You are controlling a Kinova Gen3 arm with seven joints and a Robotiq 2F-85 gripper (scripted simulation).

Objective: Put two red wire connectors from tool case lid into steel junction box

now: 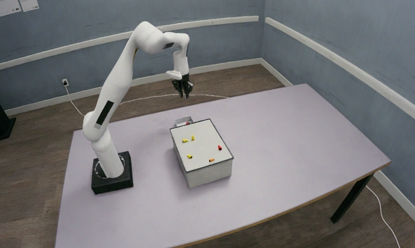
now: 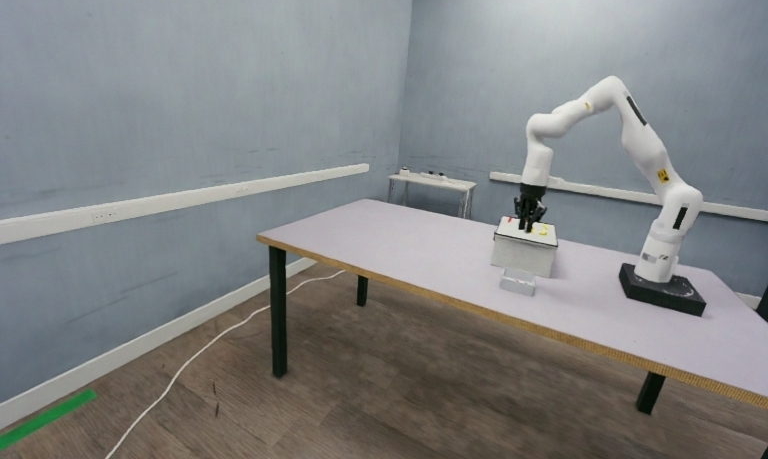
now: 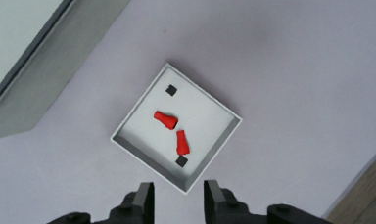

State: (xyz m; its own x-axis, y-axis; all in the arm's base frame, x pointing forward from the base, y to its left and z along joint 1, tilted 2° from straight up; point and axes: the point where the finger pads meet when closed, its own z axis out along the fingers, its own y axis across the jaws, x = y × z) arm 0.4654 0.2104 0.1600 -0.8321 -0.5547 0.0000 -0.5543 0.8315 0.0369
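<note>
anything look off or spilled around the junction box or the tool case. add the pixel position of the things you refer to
No, nothing stands out. The junction box (image 1: 178,123) (image 2: 516,285) (image 3: 141,155) sits flat beside the tool case (image 1: 210,174) (image 2: 521,257) (image 3: 46,72), with two red connectors (image 3: 165,119) lying inside it. I see no spill or damage, and the end effector (image 1: 183,97) (image 2: 527,228) (image 3: 179,199) holds nothing.

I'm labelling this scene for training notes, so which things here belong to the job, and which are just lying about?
Part of the job:
- steel junction box
- two red connectors inside it
- tool case
- end effector

Just lying about:
- three yellow connectors
- orange connector
- spare red connector
</note>
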